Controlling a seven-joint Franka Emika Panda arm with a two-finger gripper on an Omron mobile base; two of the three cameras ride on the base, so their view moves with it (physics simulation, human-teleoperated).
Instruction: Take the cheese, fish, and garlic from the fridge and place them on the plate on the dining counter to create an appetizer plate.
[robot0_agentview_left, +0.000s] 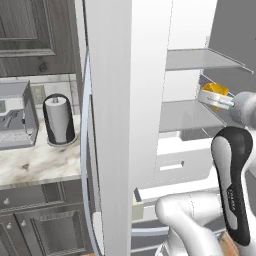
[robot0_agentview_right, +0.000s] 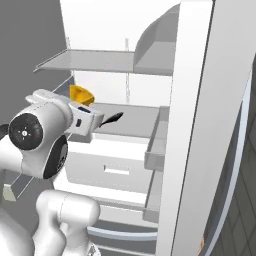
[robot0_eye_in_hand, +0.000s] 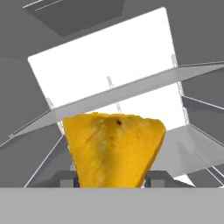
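The cheese (robot0_eye_in_hand: 114, 148), a yellow-orange wedge, sits between my gripper (robot0_eye_in_hand: 111, 181) fingertips, and the gripper is shut on it. From the base views the cheese (robot0_agentview_left: 213, 91) (robot0_agentview_right: 81, 93) hangs a little above the middle shelf (robot0_agentview_right: 135, 122) inside the open fridge (robot0_agentview_right: 125, 30), at my gripper (robot0_agentview_right: 87, 106) (robot0_agentview_left: 216, 100). The fish (robot0_agentview_right: 113, 118), slim and dark, lies on that same shelf just right of the hand. The garlic, the plate and the dining counter are out of view.
The open fridge door (robot0_agentview_left: 116, 125) stands as a tall white slab left of the arm. The other door with bins (robot0_agentview_right: 156, 150) stands at the right. Drawers (robot0_agentview_right: 117, 170) lie below the shelf. A wall counter (robot0_agentview_left: 35, 162) carries a paper-towel roll (robot0_agentview_left: 59, 120) and an appliance (robot0_agentview_left: 15, 122).
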